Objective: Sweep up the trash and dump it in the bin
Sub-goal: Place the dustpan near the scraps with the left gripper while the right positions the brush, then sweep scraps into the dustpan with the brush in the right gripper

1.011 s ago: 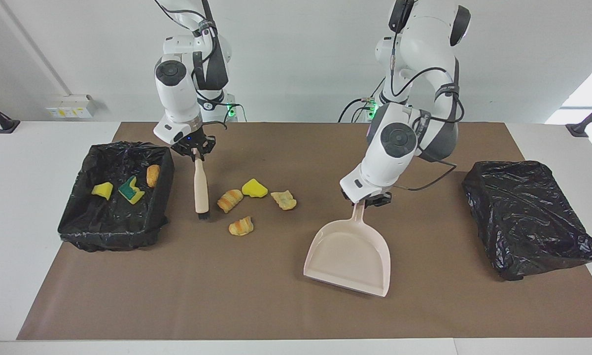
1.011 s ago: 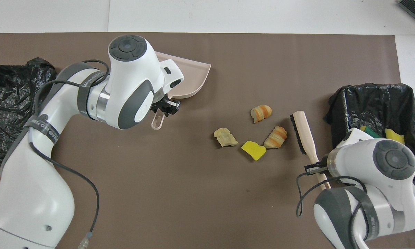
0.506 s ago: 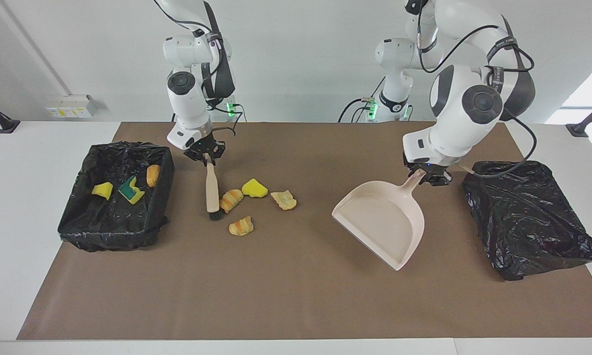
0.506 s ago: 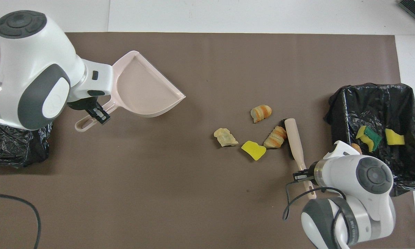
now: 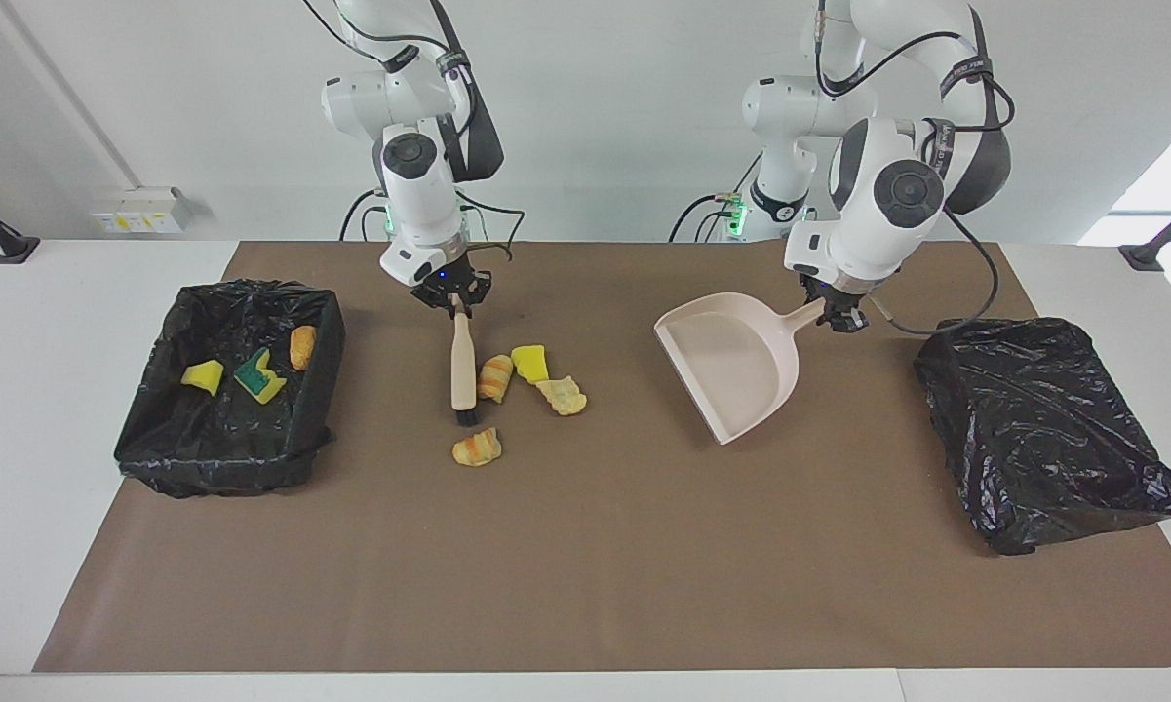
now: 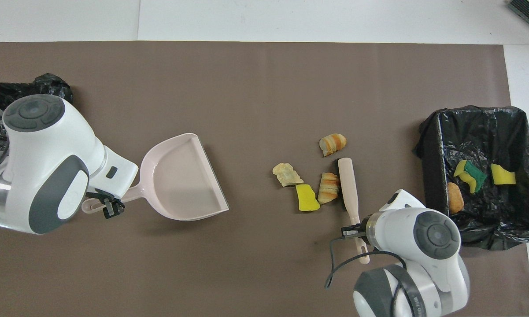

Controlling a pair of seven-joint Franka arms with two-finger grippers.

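Note:
My right gripper (image 5: 454, 300) is shut on the handle of the beige brush (image 5: 463, 363) (image 6: 348, 185), whose black bristles rest on the mat against a striped croissant (image 5: 494, 378) (image 6: 329, 187). A yellow sponge chunk (image 5: 530, 363) (image 6: 306, 198) and a tan scrap (image 5: 563, 395) (image 6: 286, 174) lie bunched beside it. Another croissant (image 5: 477, 448) (image 6: 332, 143) lies apart, farther from the robots. My left gripper (image 5: 839, 315) (image 6: 108, 207) is shut on the handle of the beige dustpan (image 5: 731, 366) (image 6: 183, 178), its open lip turned toward the trash.
The black-lined bin (image 5: 224, 458) (image 6: 429, 149) at the right arm's end holds a yellow sponge (image 5: 202, 375), a green-backed sponge (image 5: 258, 378) and a nugget (image 5: 302, 346). A second black-bagged box (image 5: 1043, 429) sits at the left arm's end.
The right gripper swept the brush toward the left arm's end, pushing a croissant and the yellow sponge against the tan scrap. The left gripper swung the dustpan round to face the trash.

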